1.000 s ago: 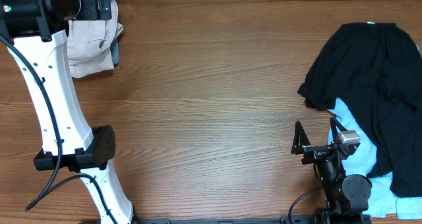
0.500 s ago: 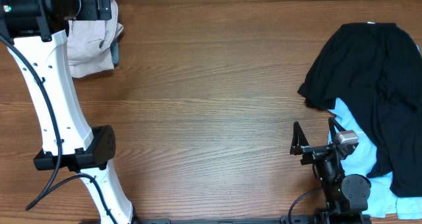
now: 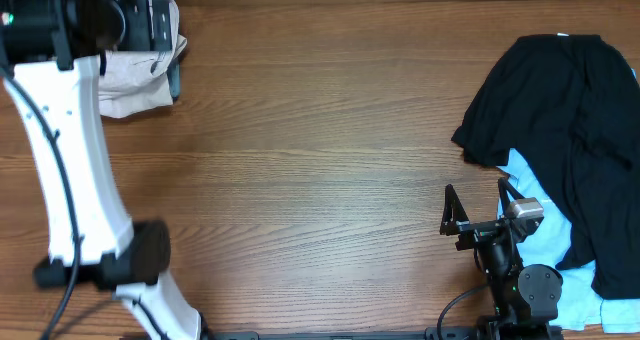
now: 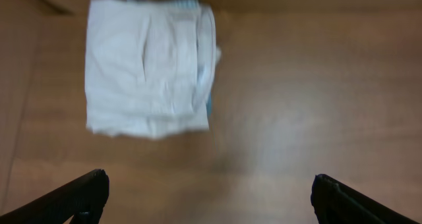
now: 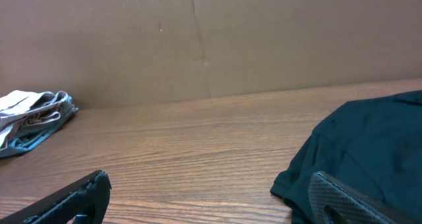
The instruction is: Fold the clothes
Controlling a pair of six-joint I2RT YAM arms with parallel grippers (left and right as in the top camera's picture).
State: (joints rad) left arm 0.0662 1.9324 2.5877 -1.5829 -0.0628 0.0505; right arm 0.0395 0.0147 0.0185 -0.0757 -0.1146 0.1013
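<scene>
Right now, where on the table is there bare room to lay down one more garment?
The wide middle of the table is bare wood, between the folded beige shorts at the far left corner and the black garment on the right. Crowded: the right edge, where the black garment lies over light-blue cloth, beside the right arm.

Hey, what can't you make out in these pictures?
Shorts: overhead, the left arm hides one side; the left wrist view is blurred, so no detail.
Black garment: overhead, the right edge cuts it off; its type is unclear.
Light-blue cloth: overhead, mostly under the black garment.
</scene>
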